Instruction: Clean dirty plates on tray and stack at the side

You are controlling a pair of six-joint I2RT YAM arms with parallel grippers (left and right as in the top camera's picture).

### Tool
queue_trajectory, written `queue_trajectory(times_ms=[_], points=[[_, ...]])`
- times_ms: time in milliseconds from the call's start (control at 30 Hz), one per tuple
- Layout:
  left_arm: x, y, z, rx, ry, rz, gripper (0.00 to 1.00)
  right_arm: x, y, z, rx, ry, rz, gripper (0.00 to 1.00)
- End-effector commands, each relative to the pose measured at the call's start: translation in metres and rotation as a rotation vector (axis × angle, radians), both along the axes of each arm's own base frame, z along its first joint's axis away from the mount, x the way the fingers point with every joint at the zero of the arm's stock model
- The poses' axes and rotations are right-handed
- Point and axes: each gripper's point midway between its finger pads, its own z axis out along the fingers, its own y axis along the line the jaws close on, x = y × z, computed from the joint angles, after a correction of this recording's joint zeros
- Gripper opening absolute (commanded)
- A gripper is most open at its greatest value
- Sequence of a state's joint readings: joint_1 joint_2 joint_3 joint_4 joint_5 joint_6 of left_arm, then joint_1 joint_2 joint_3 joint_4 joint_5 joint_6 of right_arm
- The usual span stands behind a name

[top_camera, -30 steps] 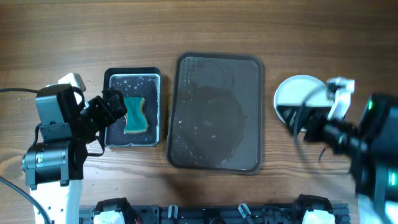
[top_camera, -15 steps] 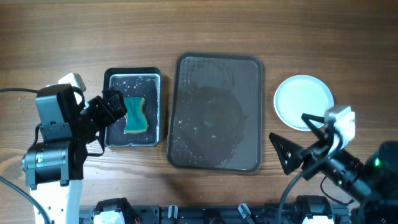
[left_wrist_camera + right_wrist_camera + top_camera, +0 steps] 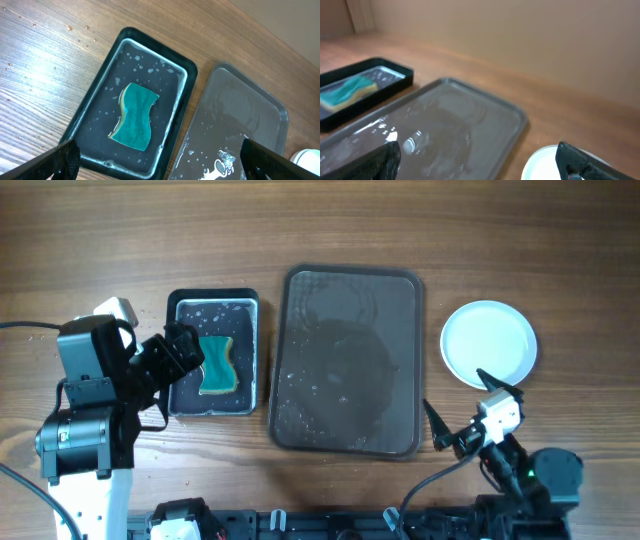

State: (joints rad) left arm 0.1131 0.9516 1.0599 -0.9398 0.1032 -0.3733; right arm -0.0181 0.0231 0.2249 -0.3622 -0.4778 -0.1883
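The dark brown tray [image 3: 350,360] lies in the middle of the table, wet, with no plate on it; it also shows in the left wrist view [image 3: 240,130] and the right wrist view [image 3: 435,130]. A stack of white plates [image 3: 489,343] sits on the table to the tray's right; its edge shows in the right wrist view [image 3: 542,165]. My right gripper [image 3: 465,420] is open and empty near the table's front edge, below the plates. My left gripper [image 3: 185,358] is open and empty over the left side of the small black tray [image 3: 213,352].
A teal sponge [image 3: 218,364] lies in the small black tray's wet basin, left of the brown tray; it also shows in the left wrist view [image 3: 134,116]. Water drops lie on the wood left of the black tray [image 3: 150,95].
My right arm has drawn back from the plate stack towards the table's front edge, leaving the stack uncovered. The left arm has not moved.
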Motion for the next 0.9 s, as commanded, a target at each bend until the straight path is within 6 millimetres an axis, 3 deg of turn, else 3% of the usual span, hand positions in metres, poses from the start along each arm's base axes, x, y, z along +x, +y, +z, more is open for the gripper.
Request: queue_trajectory(times_ms=[0, 67, 167, 300, 867], points=[[0.002, 0.0, 0.006, -0.01, -0.017, 0.004, 1.0, 0.01, 0.0, -0.008, 0.011, -0.065, -0.005, 1.0], [0.002, 0.0, 0.007, -0.01, -0.018, 0.004, 1.0, 0.017, -0.001, -0.014, 0.011, -0.115, -0.005, 1.0], [0.002, 0.0, 0.007, -0.01, -0.018, 0.004, 1.0, 0.02, -0.001, -0.001, -0.003, -0.229, -0.006, 1.0], [0.002, 0.0, 0.007, -0.01, -0.018, 0.004, 1.0, 0.02, -0.001, -0.009, 0.0, -0.192, -0.006, 1.0], [-0.002, -0.003, 0.01, -0.008, -0.037, -0.006, 1.0, 0.02, -0.001, -0.01, 0.0, -0.188, -0.006, 1.0]])
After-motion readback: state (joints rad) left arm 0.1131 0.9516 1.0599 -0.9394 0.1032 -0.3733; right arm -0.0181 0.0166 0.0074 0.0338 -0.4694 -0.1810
